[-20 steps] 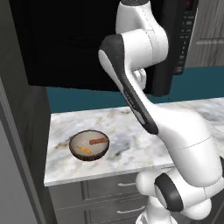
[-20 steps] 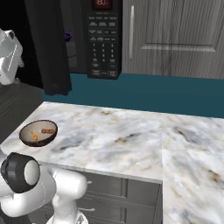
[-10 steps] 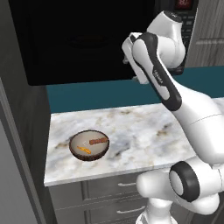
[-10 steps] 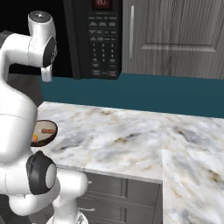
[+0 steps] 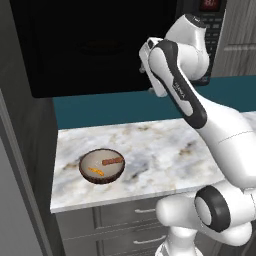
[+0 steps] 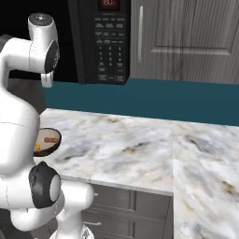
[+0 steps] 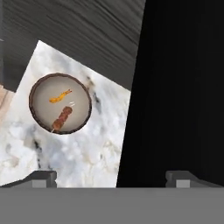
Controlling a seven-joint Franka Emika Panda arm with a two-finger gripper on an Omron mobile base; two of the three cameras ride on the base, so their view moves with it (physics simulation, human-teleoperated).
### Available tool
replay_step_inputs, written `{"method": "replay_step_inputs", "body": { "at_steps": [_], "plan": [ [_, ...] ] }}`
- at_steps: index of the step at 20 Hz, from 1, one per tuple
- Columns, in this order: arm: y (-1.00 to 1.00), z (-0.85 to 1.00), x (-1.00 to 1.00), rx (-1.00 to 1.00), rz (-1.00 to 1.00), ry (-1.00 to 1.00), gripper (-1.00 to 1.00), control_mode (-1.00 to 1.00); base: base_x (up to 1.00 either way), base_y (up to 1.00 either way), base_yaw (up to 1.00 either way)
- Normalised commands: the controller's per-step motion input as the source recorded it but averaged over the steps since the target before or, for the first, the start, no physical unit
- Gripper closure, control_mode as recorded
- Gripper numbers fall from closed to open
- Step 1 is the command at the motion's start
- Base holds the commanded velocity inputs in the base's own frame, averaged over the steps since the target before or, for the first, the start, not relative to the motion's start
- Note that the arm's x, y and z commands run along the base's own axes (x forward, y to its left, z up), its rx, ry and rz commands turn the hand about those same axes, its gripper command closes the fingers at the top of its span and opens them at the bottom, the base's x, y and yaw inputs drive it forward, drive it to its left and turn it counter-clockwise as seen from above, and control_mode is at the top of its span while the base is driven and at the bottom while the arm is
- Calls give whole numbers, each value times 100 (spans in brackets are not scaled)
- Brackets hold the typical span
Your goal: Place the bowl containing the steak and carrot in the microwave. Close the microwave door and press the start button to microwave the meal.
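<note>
Marble counter (image 5: 160,155) holds brown bowl (image 5: 102,166); microwave door (image 5: 90,45) above.

A brown bowl (image 5: 102,166) with a grey-beige interior, holding an orange sliver (image 7: 59,96) and a reddish-brown strip (image 7: 62,117), sits on a white marble counter (image 6: 140,144) veined in grey and tan. Above a teal backsplash (image 6: 186,100) hangs the black microwave (image 6: 100,42), its display (image 6: 108,4) glowing red over pale keypad markings. Grey wood-grain cabinets (image 6: 191,37) flank the white robot arm (image 5: 200,105) with dark joints.
</note>
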Motion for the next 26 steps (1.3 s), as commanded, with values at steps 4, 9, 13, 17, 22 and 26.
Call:
{"method": "replay_step_inputs", "body": {
  "at_steps": [4,9,13,17,22,26],
  "plan": [
    [88,0,93,-7,-29,0,-100,-100,0,0,0],
    [68,-22,100,-4,-30,-6,-100,-100,0,0,0],
    [40,-61,92,0,-31,-27,-100,-100,0,0,0],
    [1,-100,8,0,-32,-58,-100,-100,0,0,0],
    [-2,-100,-34,2,-28,-72,-100,-100,0,0,0],
    [-9,-100,-32,6,-24,-81,-100,-100,0,0,0]
  ]
}}
